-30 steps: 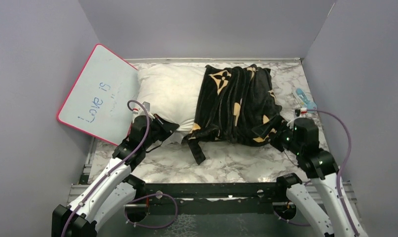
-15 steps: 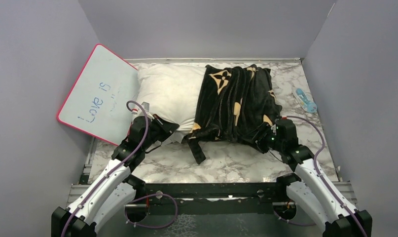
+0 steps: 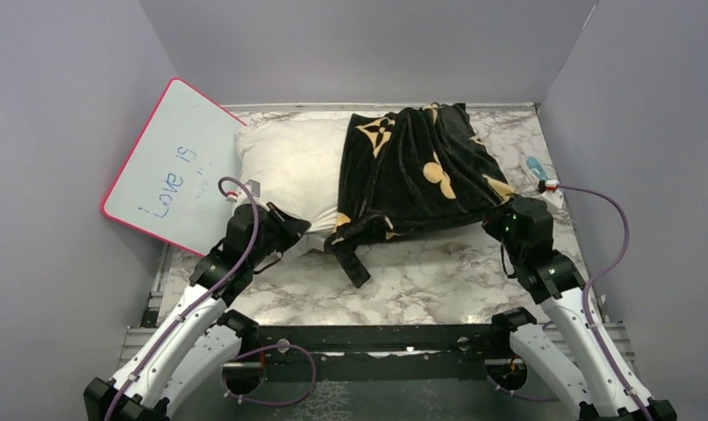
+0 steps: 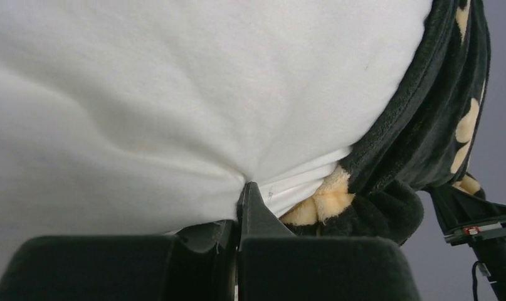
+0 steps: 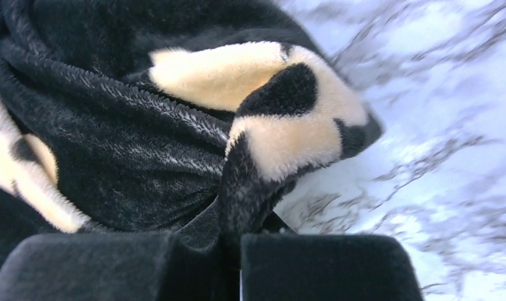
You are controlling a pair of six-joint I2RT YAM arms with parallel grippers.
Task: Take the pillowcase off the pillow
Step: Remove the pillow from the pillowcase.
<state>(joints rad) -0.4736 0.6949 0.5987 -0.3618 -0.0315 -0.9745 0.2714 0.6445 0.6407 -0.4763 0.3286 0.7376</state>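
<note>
The off-white pillow [image 3: 289, 167] lies across the back of the marble table, its left half bare. The black pillowcase [image 3: 416, 171] with tan flower motifs covers its right half, now stretched fairly smooth. My left gripper [image 3: 290, 230] is shut on the pillow's near left corner; the left wrist view shows white pillow fabric [image 4: 175, 113] pinched between the closed jaws, with pillowcase [image 4: 419, 132] at right. My right gripper [image 3: 499, 217] is shut on the pillowcase's near right corner; in the right wrist view a fold of black and tan pillowcase [image 5: 263, 157] runs into the closed jaws.
A pink-rimmed whiteboard [image 3: 170, 167] leans against the left wall beside the pillow. A small light-blue object [image 3: 536, 167] lies on the marble table [image 3: 420, 281] near the right wall. A black strap of the pillowcase [image 3: 350, 263] trails forward. Grey walls enclose three sides.
My right gripper went in to the pillowcase's near right corner, shut on it and pulled right, stretching the bunched fabric smooth. The pillow shifted slightly. The left gripper stayed shut on the pillow corner.
</note>
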